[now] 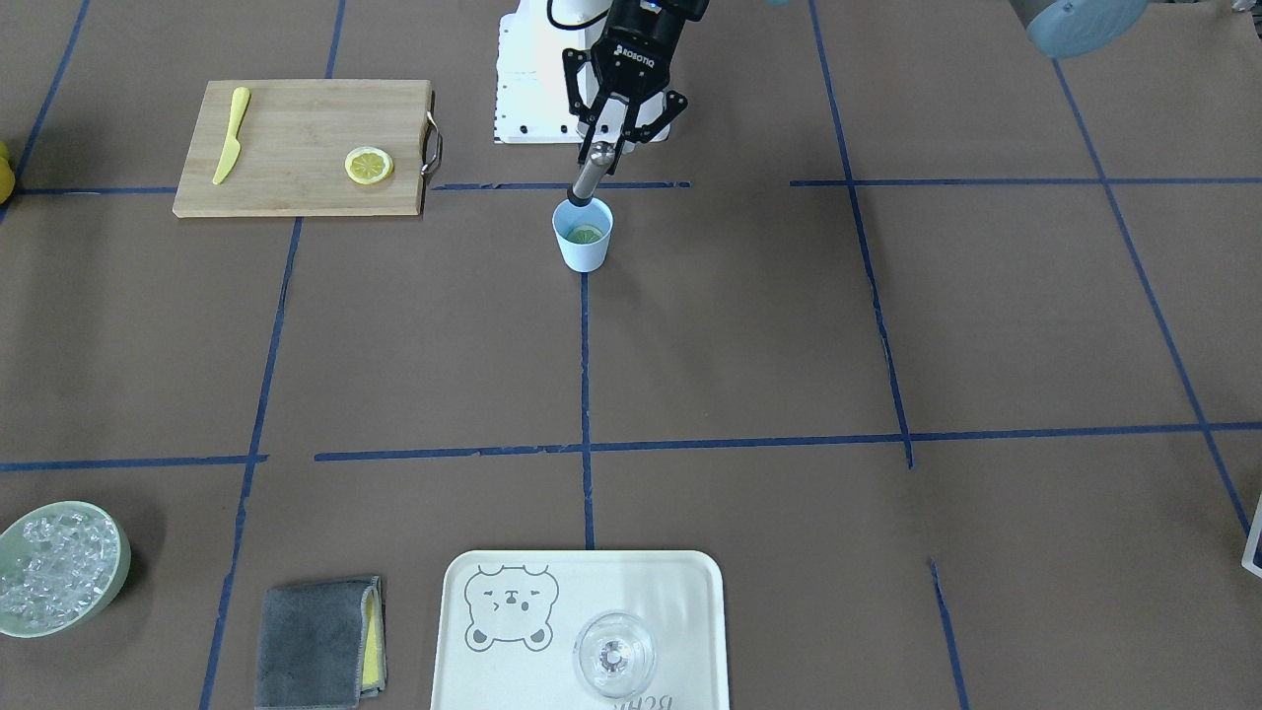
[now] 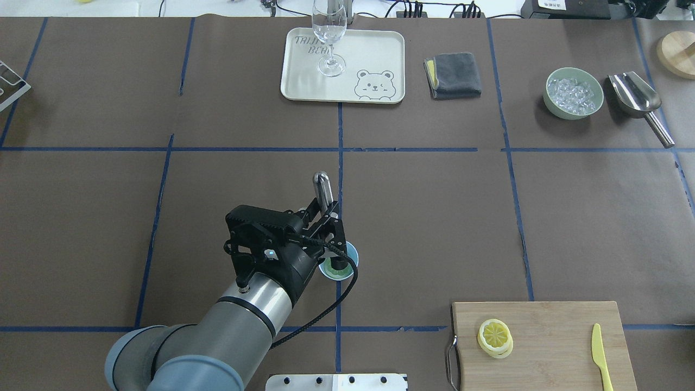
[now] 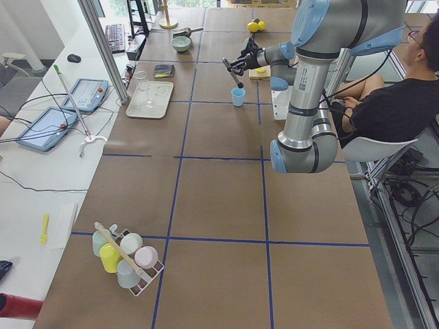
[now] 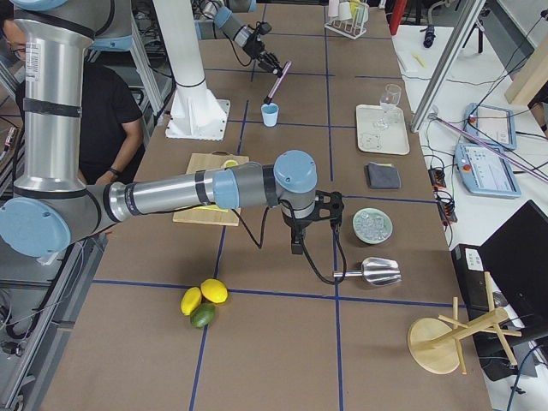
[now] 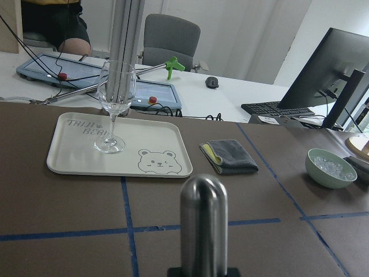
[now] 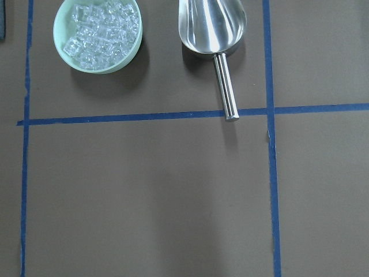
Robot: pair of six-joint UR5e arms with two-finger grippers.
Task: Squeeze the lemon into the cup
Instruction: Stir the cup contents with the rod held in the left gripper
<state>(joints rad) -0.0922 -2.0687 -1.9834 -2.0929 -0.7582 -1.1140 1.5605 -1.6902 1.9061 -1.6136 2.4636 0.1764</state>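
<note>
The light-blue cup (image 1: 582, 242) stands near the robot's base, with a lemon slice (image 1: 588, 234) lying inside it. My left gripper (image 1: 603, 148) is shut on a metal muddler (image 1: 590, 176), held tilted, with its dark lower end at the cup's rim. In the overhead view the gripper (image 2: 326, 210) hangs over the cup (image 2: 352, 253), and the muddler's top (image 2: 322, 187) points away from me. A second lemon slice (image 1: 369, 165) lies on the cutting board (image 1: 296, 128). My right gripper (image 4: 332, 208) shows only in the exterior right view, and it is open.
A yellow plastic knife (image 1: 231, 148) lies on the board. On the table's far side are a tray (image 2: 380, 49) with a clear glass (image 2: 329, 32), a grey cloth (image 2: 453, 75), a green bowl of ice (image 2: 573, 92) and a metal scoop (image 2: 635, 98).
</note>
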